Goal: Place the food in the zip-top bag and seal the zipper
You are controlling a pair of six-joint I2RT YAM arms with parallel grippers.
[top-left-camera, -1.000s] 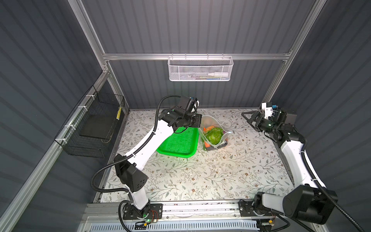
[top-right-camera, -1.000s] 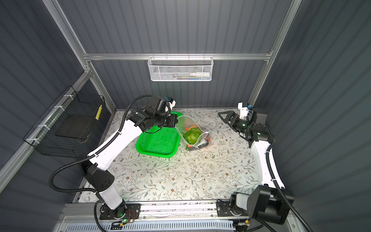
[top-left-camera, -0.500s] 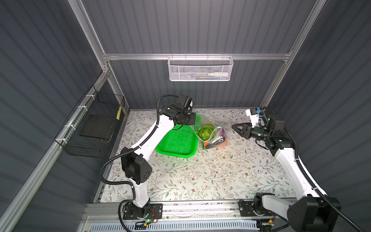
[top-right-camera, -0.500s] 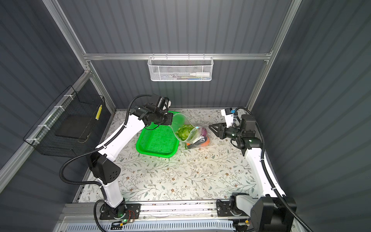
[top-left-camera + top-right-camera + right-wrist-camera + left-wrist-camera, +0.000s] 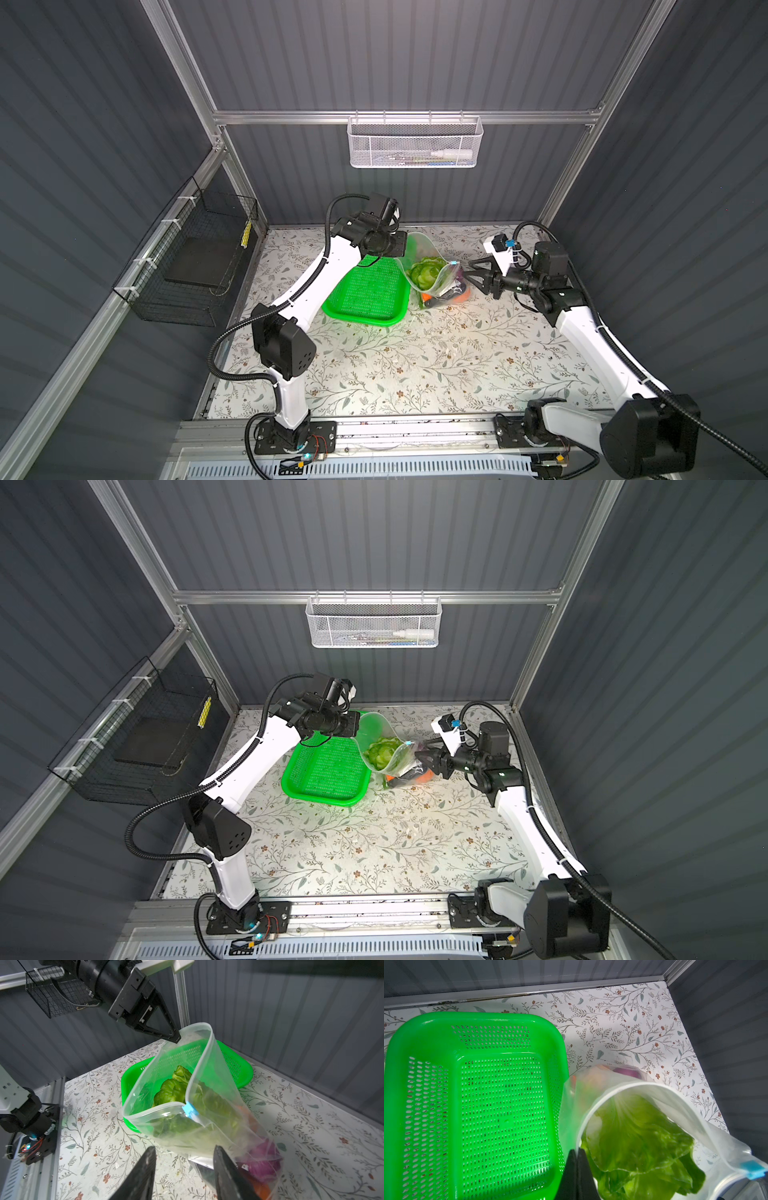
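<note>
The left gripper (image 5: 176, 1038) is clamped on the raised rim of the bag (image 5: 216, 1093), its fingers (image 5: 570, 1176) pressed together with the film between them (their bases are cut off at the edge of its own wrist view, and both top views hide the tips under the wrist). From that pinch the zipper (image 5: 199, 1064) runs off unjoined, so the mouth gapes, down to the blue slider (image 5: 190, 1110) at the corner nearest the right gripper (image 5: 185, 1148). That gripper's jaws stand apart just short of the slider, at the bag's lower side; whether either finger touches the film I cannot tell. Inside, right below the left gripper, sits the lettuce (image 5: 639, 1140), which screens most of what lies deeper: only a purple onion (image 5: 264, 1159) and an orange piece (image 5: 262, 1189), blurred behind crinkled film, show by the right gripper's finger. Just beside the left gripper lies the green basket (image 5: 477, 1105), on the floral table (image 5: 415, 365).
</note>
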